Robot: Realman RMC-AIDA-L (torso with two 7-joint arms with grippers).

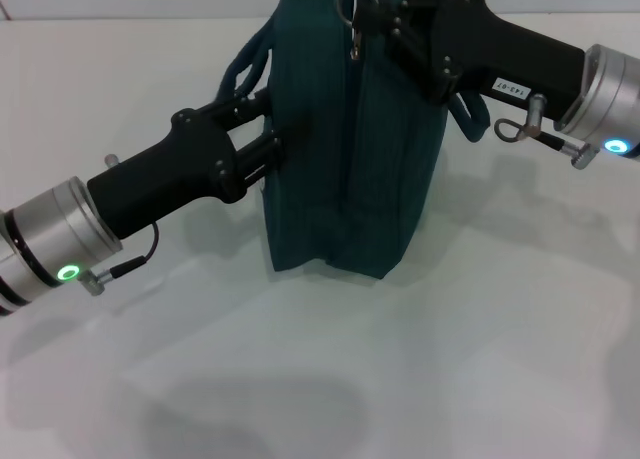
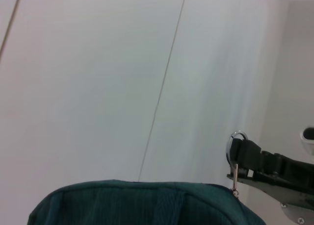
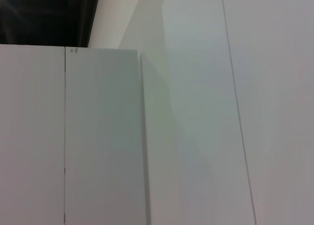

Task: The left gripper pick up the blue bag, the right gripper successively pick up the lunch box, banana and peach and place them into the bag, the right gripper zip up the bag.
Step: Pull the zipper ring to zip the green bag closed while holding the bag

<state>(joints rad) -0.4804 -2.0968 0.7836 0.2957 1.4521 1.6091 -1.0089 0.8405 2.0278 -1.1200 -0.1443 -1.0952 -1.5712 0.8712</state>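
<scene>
- Large dark teal fabric blue bag [image 1: 345, 149]: stands upright on the white table [image 1: 300, 379], between the two sets of fingers. Top looks zipped or nearly so; no lunch box, banana or peach in any view, so I judge them inside.
- Handling, judged: soft cloth walls, will buckle under a side push; loaded, so moderately heavy and inclined to sag. Fabric is not slippery. Best holds are the loop handles and the metal ring, not the flat panels.
- Black two-finger left gripper [image 1: 268, 154]: fingers still open, closing on the bag's side by the handle loop [image 1: 240, 74], which lies just above them. To steady the bag against zipper pull.
- Black two-finger right gripper [image 1: 372, 21]: at the bag's top edge, fingers pinched on the zipper pull; the left wrist view shows them clamped around it.
- Small silver metal ring zipper pull [image 2: 236, 145]: stiff, thin, smooth, so it could slip out. It sits right at the right fingertips, with its tab hanging down to the bag's seam.
</scene>
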